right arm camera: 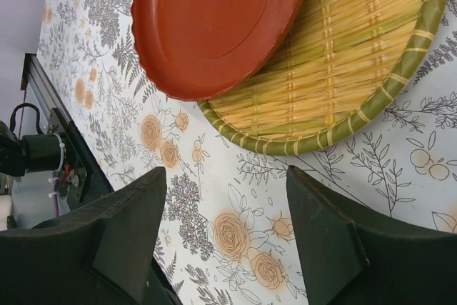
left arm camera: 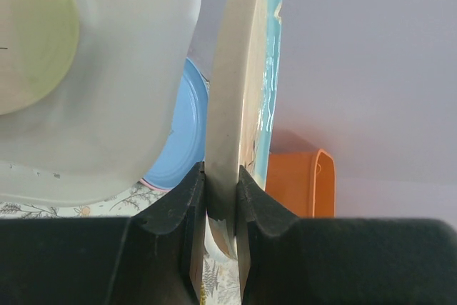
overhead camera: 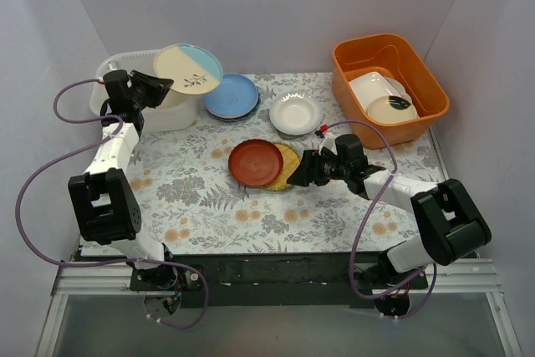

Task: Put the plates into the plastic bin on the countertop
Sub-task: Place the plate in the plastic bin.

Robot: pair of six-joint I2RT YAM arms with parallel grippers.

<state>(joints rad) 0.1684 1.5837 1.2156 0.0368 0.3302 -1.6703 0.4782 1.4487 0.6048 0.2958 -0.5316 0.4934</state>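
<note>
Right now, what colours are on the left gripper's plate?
The plate is cream and pale blue; top view.

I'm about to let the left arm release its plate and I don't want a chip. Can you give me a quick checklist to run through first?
1. Left gripper shut on the rim of the cream and blue plate: ok.
2. Plate squarely over the plastic bin: cannot tell; the top view shows it overlapping only the bin's right end.
3. Room inside the bin: cannot tell.
4. Right gripper open, empty, away from the bin: ok.
5. Red plate and yellow woven plate out of the drop path, mid-countertop: ok.
</note>
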